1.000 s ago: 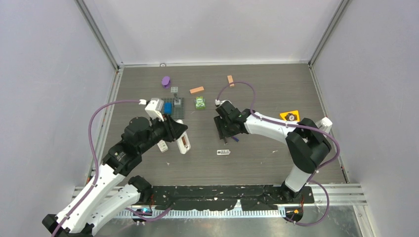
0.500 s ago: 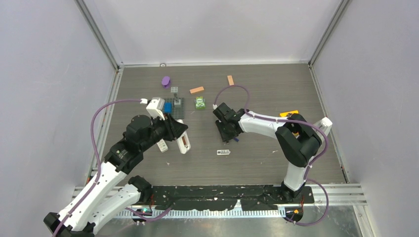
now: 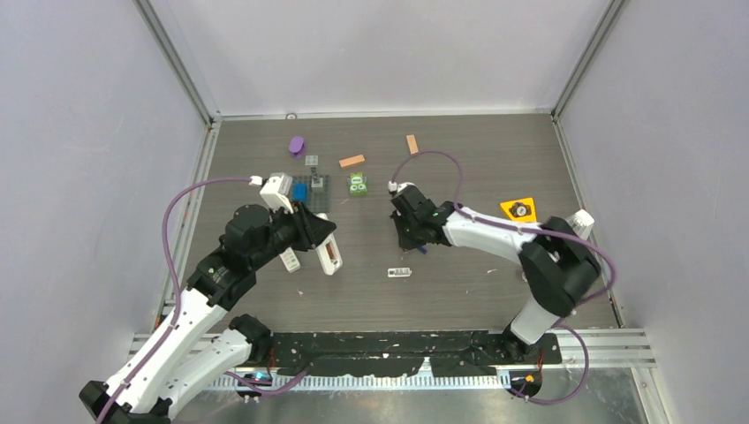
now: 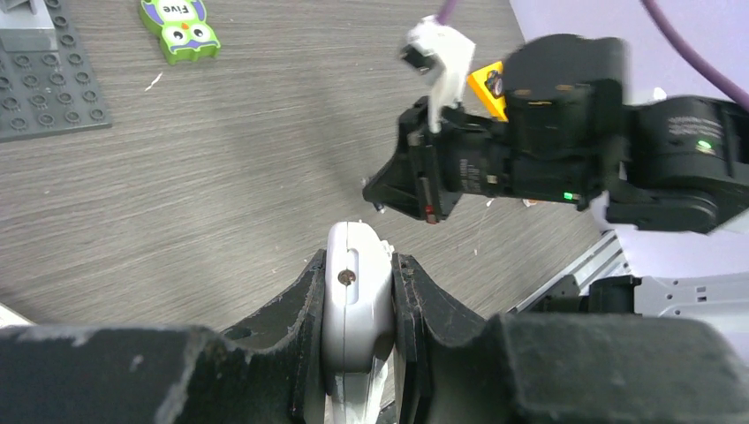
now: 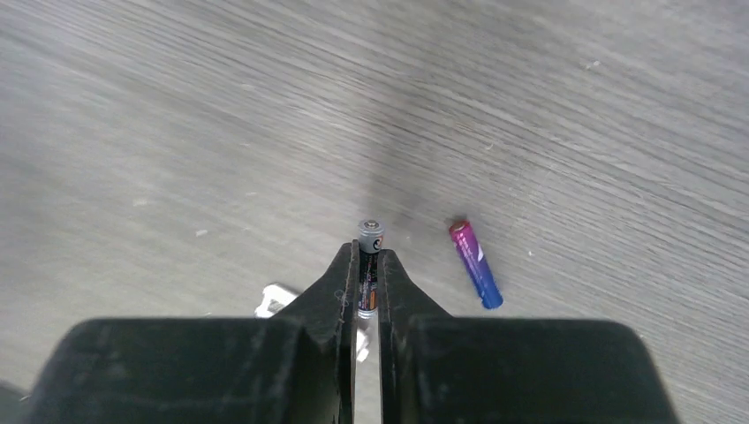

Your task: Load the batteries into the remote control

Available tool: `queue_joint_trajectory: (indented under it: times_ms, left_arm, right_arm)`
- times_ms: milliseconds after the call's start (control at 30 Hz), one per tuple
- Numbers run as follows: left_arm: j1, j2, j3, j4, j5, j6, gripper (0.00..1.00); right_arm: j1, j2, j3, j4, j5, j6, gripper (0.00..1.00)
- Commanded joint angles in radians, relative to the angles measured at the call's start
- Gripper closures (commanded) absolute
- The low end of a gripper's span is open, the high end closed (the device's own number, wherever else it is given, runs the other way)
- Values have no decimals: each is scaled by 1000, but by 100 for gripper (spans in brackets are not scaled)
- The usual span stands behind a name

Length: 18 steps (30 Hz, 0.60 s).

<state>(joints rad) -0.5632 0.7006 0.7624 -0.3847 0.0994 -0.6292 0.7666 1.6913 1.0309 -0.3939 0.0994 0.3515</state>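
Observation:
My left gripper (image 3: 325,244) is shut on a white remote control (image 3: 329,254), holding it on edge above the table; in the left wrist view the remote (image 4: 356,291) sits between the jaws (image 4: 358,265). My right gripper (image 3: 411,237) is shut on a dark battery (image 5: 370,265) that pokes out past its fingertips (image 5: 369,252), low over the table. A purple battery (image 5: 474,265) lies on the table just right of that gripper and also shows in the top view (image 3: 421,250). The other batteries are not in view.
A small white piece (image 3: 400,272) lies in front of the right gripper and another (image 3: 290,261) by the left. Further back are a grey baseplate (image 3: 311,187), a green owl tile (image 3: 357,185), two orange blocks (image 3: 351,161) (image 3: 412,143), a purple object (image 3: 297,145) and a yellow triangle (image 3: 518,208).
My right arm has swung its elbow right, and its gripper now sits slightly further right. The left arm has kept still with the remote.

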Motion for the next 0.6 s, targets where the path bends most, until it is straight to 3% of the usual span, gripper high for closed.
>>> queue_joint_trajectory:
  times_ms: [0, 233, 567]
  left_arm:
    - [10, -15, 0, 90, 28, -64, 100]
    - [12, -41, -36, 192, 51, -194, 100]
    - [13, -44, -29, 180, 31, -374, 100]
  right_arm:
    - [7, -239, -49, 186, -29, 54, 95]
    - [101, -500, -109, 404, -55, 67, 95]
    - [265, -560, -68, 554, -65, 61, 92]
